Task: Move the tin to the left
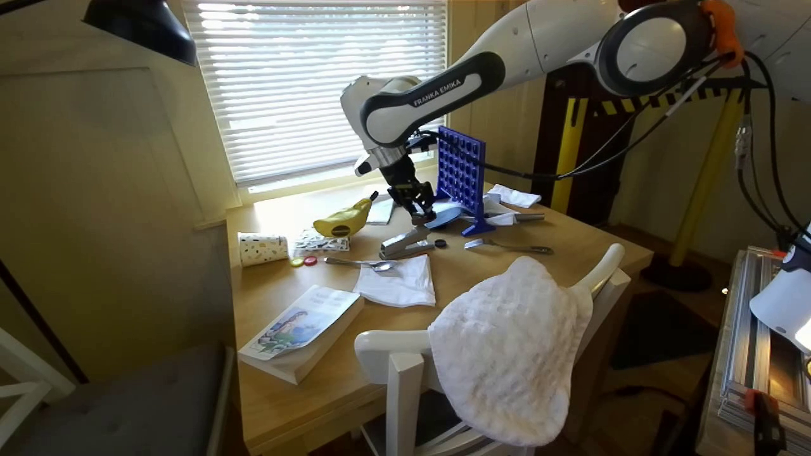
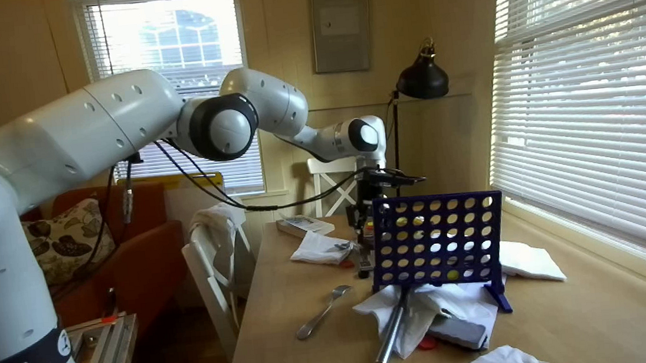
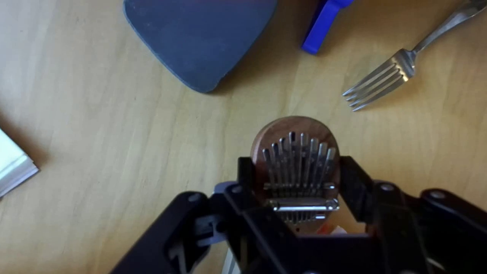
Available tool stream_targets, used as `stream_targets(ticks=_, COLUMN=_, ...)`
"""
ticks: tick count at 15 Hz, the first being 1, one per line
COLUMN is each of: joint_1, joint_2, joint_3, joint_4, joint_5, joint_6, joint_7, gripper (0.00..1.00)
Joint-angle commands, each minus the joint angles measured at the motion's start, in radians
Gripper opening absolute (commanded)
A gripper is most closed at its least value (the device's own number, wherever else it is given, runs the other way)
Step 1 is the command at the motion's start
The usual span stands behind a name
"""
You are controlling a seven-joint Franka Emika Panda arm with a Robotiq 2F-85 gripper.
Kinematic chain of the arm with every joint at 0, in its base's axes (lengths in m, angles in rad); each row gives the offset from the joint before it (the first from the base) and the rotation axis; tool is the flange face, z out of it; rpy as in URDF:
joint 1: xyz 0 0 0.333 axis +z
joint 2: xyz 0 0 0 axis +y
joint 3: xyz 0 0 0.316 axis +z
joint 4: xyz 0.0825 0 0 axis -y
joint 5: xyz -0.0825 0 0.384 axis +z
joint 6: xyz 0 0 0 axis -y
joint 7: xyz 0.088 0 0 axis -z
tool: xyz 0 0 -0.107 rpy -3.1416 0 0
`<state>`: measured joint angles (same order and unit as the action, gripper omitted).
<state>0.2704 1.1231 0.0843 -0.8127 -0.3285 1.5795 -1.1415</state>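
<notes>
Table [image 1: 459, 266]: wooden, beside window [image 1: 317, 88]
Gripper [image 3: 296, 167]: clamped on thumb piano [image 3: 298, 161]
Long axis: across closing line
Leftward move: presumably carries it

Brown kalimba [image 3: 298, 161], black gripper [image 3: 296, 171], blue grid [image 1: 461, 170], speckled white cylinder [image 1: 263, 249]

Brown, metal-tined kalimba [image 3: 298, 165] in the grip of the end effector [image 3: 295, 175]

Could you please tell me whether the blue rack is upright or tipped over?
Upright: in both exterior views, the blue rack stands on its feet rather than lying flat.
</notes>
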Motion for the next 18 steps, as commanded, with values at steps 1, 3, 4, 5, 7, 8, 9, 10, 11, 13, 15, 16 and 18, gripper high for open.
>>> stream_targets(ticks=1, joint_1=0.033, joint_2=0.071, joint_3=-0.02, joint_4=0.134, joint_5=-0.013, joint_6=-0.067, joint_7=-0.046, gripper=0.33)
stream_targets(ticks=3, joint_1=0.048, joint_2=0.081, joint_3=-0.025, joint_4=0.163, joint_5=-0.011, joint_6=-0.089, joint_7=-0.051, gripper=0.33)
stream_targets(ticks=4, joint_1=0.055, joint_2=0.084, joint_3=-0.027, joint_4=0.177, joint_5=-0.009, joint_6=-0.105, joint_7=-0.051, gripper=0.33)
stream_targets(ticks=5, joint_1=0.063, joint_2=0.088, joint_3=-0.03, joint_4=0.191, joint_5=-0.01, joint_6=-0.122, joint_7=-0.053, gripper=0.33)
stream_targets(ticks=7, joint_1=0.075, joint_2=0.093, joint_3=-0.035, joint_4=0.214, joint_5=-0.004, joint_6=-0.171, joint_7=-0.04, gripper=0.33)
stream_targets(ticks=8, joint_1=0.082, joint_2=0.097, joint_3=-0.043, joint_4=0.226, joint_5=-0.007, joint_6=-0.188, joint_7=-0.028, gripper=0.33)
stream_targets(ticks=9, joint_1=0.085, joint_2=0.104, joint_3=-0.045, joint_4=0.239, joint_5=-0.006, joint_6=-0.202, joint_7=-0.028, gripper=0.33)
stream_targets(ticks=10, joint_1=0.093, joint_2=0.111, joint_3=-0.061, joint_4=0.25, joint_5=-0.014, joint_6=-0.218, joint_7=0.002, gripper=0.33)
stream_targets(ticks=11, joint_1=0.098, joint_2=0.118, joint_3=-0.071, joint_4=0.261, joint_5=-0.018, joint_6=-0.234, joint_7=0.013, gripper=0.33)
stream_targets(ticks=13, joint_1=0.101, joint_2=0.142, joint_3=-0.09, joint_4=0.285, joint_5=-0.02, joint_6=-0.255, joint_7=0.044, gripper=0.33)
stream_targets(ticks=15, joint_1=0.102, joint_2=0.169, joint_3=-0.111, joint_4=0.308, joint_5=-0.03, joint_6=-0.264, joint_7=0.062, gripper=0.33)
stream_targets(ticks=16, joint_1=0.106, joint_2=0.185, joint_3=-0.12, joint_4=0.322, joint_5=-0.036, joint_6=-0.255, joint_7=0.073, gripper=0.33)
stream_targets(ticks=18, joint_1=0.113, joint_2=0.21, joint_3=-0.138, joint_4=0.35, joint_5=-0.051, joint_6=-0.245, joint_7=0.086, gripper=0.33)
